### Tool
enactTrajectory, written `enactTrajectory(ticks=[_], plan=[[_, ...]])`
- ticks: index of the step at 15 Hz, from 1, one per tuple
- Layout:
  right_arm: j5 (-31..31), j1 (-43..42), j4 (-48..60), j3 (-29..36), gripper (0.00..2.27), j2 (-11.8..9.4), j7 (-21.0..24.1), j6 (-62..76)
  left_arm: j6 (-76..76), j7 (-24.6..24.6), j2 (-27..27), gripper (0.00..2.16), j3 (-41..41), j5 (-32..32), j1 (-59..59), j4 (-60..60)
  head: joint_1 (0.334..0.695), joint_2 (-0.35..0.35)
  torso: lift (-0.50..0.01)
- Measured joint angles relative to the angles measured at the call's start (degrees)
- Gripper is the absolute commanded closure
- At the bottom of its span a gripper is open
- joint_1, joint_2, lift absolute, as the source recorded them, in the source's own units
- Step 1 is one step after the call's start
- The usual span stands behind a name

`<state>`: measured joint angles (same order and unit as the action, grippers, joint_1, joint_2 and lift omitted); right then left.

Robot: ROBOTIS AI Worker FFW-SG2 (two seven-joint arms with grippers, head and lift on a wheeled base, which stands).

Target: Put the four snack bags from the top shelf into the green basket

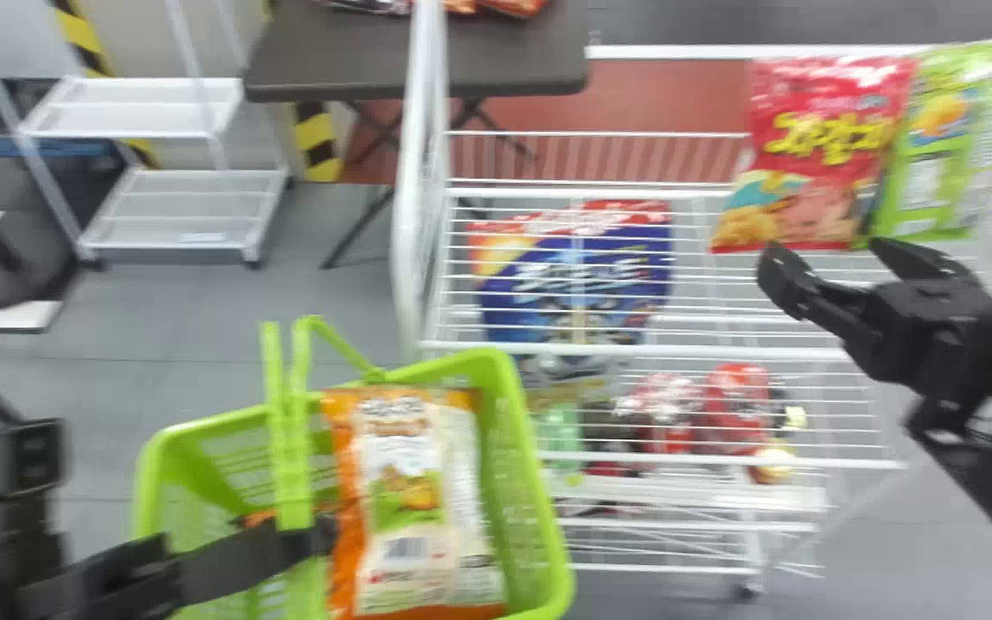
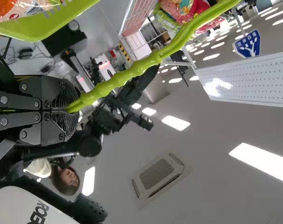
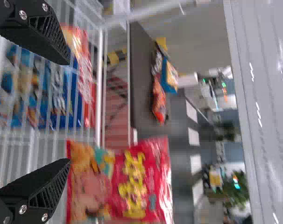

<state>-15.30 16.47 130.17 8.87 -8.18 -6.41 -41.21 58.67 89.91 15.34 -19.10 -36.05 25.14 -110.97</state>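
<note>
Reaching for next bag judged in hand, loading partly done. Orange snack bag (image 1: 401, 499) seen inside green basket (image 1: 530, 508); red snack bag (image 1: 815, 155) and green snack bag (image 1: 935, 164) seen on top shelf, right of green basket. Left tool (image 2: 69, 108) clamped on basket handle (image 2: 146, 65). Right tool (image 1: 825, 252) empty, fingers spread, near red snack bag. Next: red snack bag to be straddled, pinched, lifted, lowered into green basket.

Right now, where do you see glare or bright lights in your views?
Left wrist view: bright ceiling lights, a glare patch on the perforated panel; head view: pale shine near the top of the red snack bag; right wrist view: white streaks on a pale surface.
</note>
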Motion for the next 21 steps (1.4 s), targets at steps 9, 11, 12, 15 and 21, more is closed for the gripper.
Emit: enactTrajectory(ticks=[9,11,12,15,21], plan=[[6.1,-26.4,-49.0,-1.4,0.09,0.0,-0.1,29.3,0.0,0.0,-0.5,2.15,-0.2,0.0,1.5,-0.1,0.695,-0.208,-0.004],[7.5,-31.7,-57.1,-2.5,0.2,0.1,-0.1,31.4,-0.1,0.0,-0.6,2.15,-0.7,0.0,1.9,0.0,0.695,-0.198,-0.004],[8.1,-33.6,-60.0,-3.0,0.48,0.1,-0.1,31.6,-0.2,0.0,-0.6,2.15,-1.0,0.0,2.1,0.2,0.695,-0.192,-0.004],[9.0,-35.0,-62.6,-3.6,2.14,0.1,0.0,30.0,-0.4,0.0,-0.7,2.15,-1.5,0.0,2.4,0.6,0.695,-0.18,-0.004],[4.1,-27.9,-48.2,-2.8,2.25,0.2,0.2,23.7,-0.5,0.0,-0.9,2.15,-1.3,0.2,1.8,0.9,0.695,-0.173,-0.004]])
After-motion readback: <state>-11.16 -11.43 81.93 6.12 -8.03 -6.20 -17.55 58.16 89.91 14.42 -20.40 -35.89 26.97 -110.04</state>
